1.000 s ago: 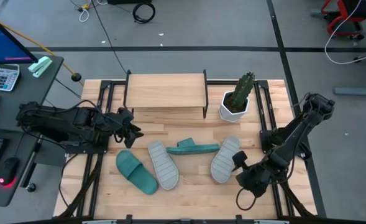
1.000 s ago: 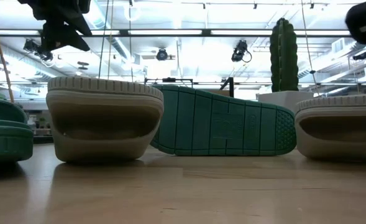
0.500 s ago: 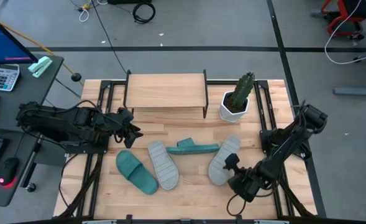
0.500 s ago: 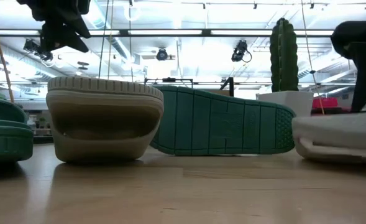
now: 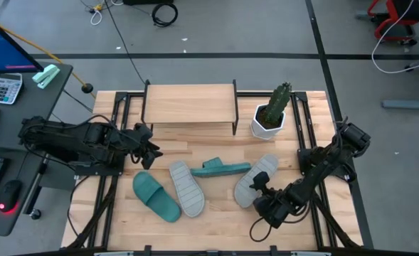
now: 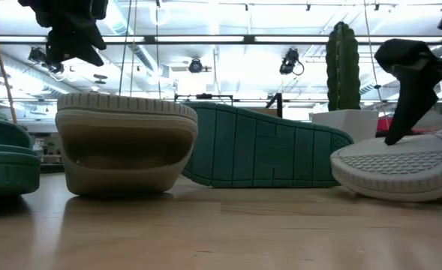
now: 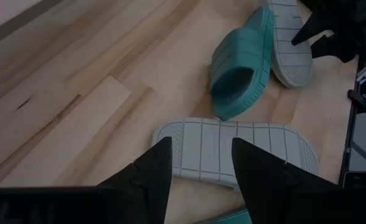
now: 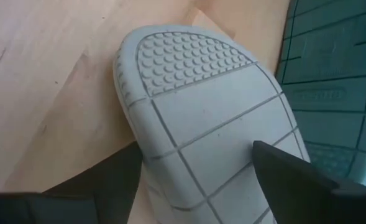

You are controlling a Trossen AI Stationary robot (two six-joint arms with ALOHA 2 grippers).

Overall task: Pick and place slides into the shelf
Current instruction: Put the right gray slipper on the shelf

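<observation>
Right claw [image 5: 260, 190] is low over the front-right part of the tabletop [image 5: 216, 213], fingers spread wide w/ the near end of a grey slide [image 5: 255, 180] between them; the wrist view shows that slide [image 8: 214, 130] sole-up, dotted tread at one end, one dark finger on each side. Can't tell if the fingers actually touch it. In the low view that slide [image 6: 397, 166] sits tilted, tread facing the camera, w/ the claw's dark finger [image 6: 404, 71] coming down onto it from above. Just beyond the right claw, a teal slide [image 5: 220, 168] lies on its edge, its ribbed sole [image 6: 269, 146] toward the low camera. Further on to the claw's left lie a 2nd grey slide [image 5: 186, 188], sole-up, and next to it a 2nd teal slide [image 5: 156, 196], strap up, both flat on the boards. The shelf [image 5: 189, 104] stands at the back edge, well apart from the right claw, top board bare. A potted cactus [image 5: 272, 112] stands beside the shelf, behind the right claw. Left claw [image 5: 152, 143] waits at the left side, raised above the tabletop, fingers [image 7: 146, 174] parted, grey slide [image 7: 232, 152] below and ahead of it, holding nothing.
</observation>
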